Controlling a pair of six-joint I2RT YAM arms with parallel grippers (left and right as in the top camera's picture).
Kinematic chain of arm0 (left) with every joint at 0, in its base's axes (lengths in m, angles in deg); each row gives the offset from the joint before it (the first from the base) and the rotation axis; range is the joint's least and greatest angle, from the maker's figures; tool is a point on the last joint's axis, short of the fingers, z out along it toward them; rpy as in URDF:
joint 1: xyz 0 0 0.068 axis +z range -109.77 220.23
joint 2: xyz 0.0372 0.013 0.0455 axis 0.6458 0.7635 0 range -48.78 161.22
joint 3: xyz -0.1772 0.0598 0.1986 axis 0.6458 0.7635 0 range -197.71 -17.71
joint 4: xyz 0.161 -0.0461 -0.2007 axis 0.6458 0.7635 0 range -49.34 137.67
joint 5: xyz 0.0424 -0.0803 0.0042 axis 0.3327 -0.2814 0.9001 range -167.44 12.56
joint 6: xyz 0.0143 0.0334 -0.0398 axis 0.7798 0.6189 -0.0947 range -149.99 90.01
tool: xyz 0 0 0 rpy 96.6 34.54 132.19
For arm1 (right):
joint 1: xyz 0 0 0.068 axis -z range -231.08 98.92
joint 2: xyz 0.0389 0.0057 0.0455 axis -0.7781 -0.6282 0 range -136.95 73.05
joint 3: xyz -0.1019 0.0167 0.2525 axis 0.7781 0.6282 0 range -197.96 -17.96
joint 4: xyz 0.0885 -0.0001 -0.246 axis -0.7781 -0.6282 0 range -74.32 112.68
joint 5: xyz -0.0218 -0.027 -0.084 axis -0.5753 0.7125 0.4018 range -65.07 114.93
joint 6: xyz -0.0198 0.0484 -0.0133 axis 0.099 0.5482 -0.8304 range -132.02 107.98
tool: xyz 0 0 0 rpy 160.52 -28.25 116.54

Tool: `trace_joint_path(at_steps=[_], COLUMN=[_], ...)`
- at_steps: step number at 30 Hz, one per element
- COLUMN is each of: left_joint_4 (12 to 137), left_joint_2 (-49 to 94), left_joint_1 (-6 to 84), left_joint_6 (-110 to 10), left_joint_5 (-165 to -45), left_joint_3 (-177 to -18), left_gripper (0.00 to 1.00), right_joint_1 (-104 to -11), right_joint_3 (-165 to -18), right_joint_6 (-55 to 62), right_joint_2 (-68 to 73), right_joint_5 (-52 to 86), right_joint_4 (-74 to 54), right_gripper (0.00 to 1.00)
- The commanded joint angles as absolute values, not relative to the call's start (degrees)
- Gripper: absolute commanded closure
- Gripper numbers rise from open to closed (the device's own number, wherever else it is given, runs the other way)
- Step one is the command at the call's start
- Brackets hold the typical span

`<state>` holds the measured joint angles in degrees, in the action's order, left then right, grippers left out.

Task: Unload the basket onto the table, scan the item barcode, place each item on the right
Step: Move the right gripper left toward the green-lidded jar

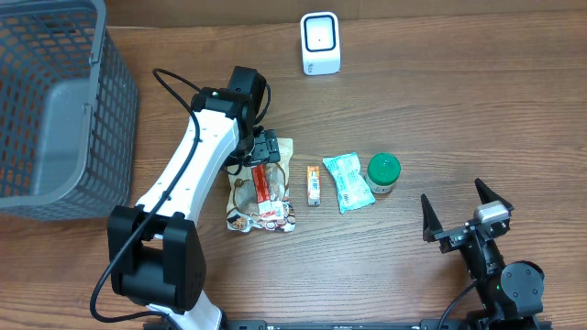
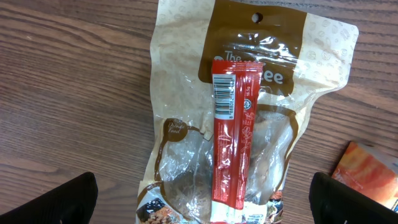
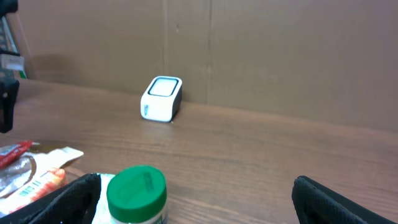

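Note:
A red stick packet (image 2: 231,137) lies lengthwise on a brown and clear snack pouch (image 2: 180,143), its barcode (image 2: 222,93) facing up near its top end. My left gripper (image 2: 202,205) hovers open over both, one finger on each side of the pouch and touching nothing. From overhead the left gripper (image 1: 264,147) sits above the pouch (image 1: 240,194) and the red packet (image 1: 264,183). The white scanner (image 1: 320,43) stands at the table's far edge, also in the right wrist view (image 3: 161,98). My right gripper (image 1: 457,209) is open and empty at the front right.
A small orange bar (image 1: 314,185), a teal packet (image 1: 348,181) and a green-lidded jar (image 1: 383,172) lie in a row right of the pouch. The jar (image 3: 137,193) stands just ahead of my right gripper (image 3: 199,202). A grey wire basket (image 1: 46,110) fills the far left.

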<state>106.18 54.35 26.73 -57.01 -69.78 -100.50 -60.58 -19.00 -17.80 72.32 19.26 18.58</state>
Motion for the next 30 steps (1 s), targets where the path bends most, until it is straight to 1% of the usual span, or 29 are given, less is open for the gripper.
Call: trace_joint_path(at_steps=[1,4,10,14,15,19,23,30], left_joint_4=[106.01,105.98,105.98,105.98,105.98,105.98,105.98,105.98], left_joint_2=[53.74,53.74,53.74,53.74,53.74,53.74,53.74,53.74], left_joint_1=[26.80,26.75,26.75,26.75,26.75,26.75,26.75,26.75], left_joint_6=[-57.86,-57.86,-57.86,-57.86,-57.86,-57.86,-57.86,-57.86], left_joint_5=[-68.69,-68.69,-68.69,-68.69,-68.69,-68.69,-68.69,-68.69], left_joint_3=[-101.35,-101.35,-101.35,-101.35,-101.35,-101.35,-101.35,-101.35], left_gripper=[0.00,0.00,0.00,0.00,0.00,0.00,0.00,0.00], right_joint_1=[-60.71,-60.71,-60.71,-60.69,-60.69,-60.69,-60.69,-60.69], right_joint_3=[-18.41,-18.43,-19.63,-24.92,-27.79,-35.44,-45.21,-71.65], right_joint_6=[-17.65,-17.41,-13.26,-13.30,-13.32,-13.34,-13.78,-13.74], right_joint_2=[72.78,72.78,72.75,72.71,72.40,69.87,63.99,41.89], right_joint_5=[18.05,15.80,15.85,16.65,18.01,20.79,21.94,22.58], right_joint_4=[20.72,21.07,20.39,14.32,10.69,4.68,-1.33,-19.21], right_gripper=[0.00,0.00,0.00,0.00,0.00,0.00,0.00,0.00])
